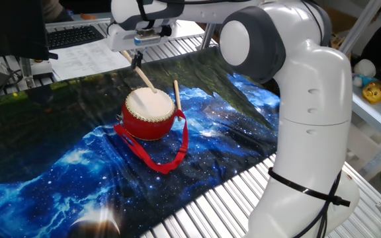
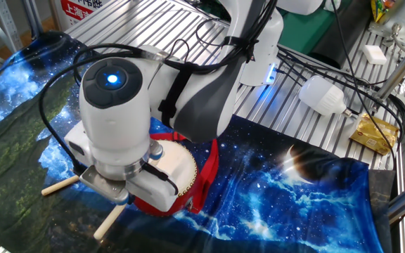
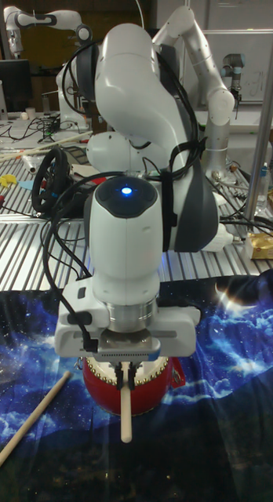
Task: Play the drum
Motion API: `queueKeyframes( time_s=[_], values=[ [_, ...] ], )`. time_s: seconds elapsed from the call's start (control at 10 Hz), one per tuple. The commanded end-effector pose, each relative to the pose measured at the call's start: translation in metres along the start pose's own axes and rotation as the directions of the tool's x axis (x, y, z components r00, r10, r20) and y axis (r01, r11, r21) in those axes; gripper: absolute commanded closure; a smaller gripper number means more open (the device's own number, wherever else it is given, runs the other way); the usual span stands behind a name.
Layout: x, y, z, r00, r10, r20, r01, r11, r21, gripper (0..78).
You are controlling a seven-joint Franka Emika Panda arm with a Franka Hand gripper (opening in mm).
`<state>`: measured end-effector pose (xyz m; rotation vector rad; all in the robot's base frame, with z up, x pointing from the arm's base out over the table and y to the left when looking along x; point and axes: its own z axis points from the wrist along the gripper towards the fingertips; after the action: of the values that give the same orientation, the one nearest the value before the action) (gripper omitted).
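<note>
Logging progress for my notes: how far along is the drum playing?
Done: the gripper has a wooden stick pinched. In hand: that stick slants down onto the cream skin of the drum, tip about at the rim. Left: more beats; a second stick lies unused on the cloth beside the drum.

Robotics lab. Evidence: several white robot arms on stands; slatted metal surface under a galaxy-print cloth; loose cables; keyboard; monitor; printed papers.
</note>
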<state>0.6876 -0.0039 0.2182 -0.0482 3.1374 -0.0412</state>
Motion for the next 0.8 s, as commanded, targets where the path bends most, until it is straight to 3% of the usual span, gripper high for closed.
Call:
queueKeyframes(
  time_s=[0.1,0.2,0.8],
  values=[
    [0.006,0.001,0.007,1.000,-0.004,-0.025,0.004,1.000,0.003,76.3],
    [0.008,0.002,0.009,0.999,-0.007,-0.052,0.007,1.000,0.004,76.3],
    [0.003,-0.001,0.023,0.997,-0.028,-0.075,0.028,1.000,0.000,76.3]
  ],
)
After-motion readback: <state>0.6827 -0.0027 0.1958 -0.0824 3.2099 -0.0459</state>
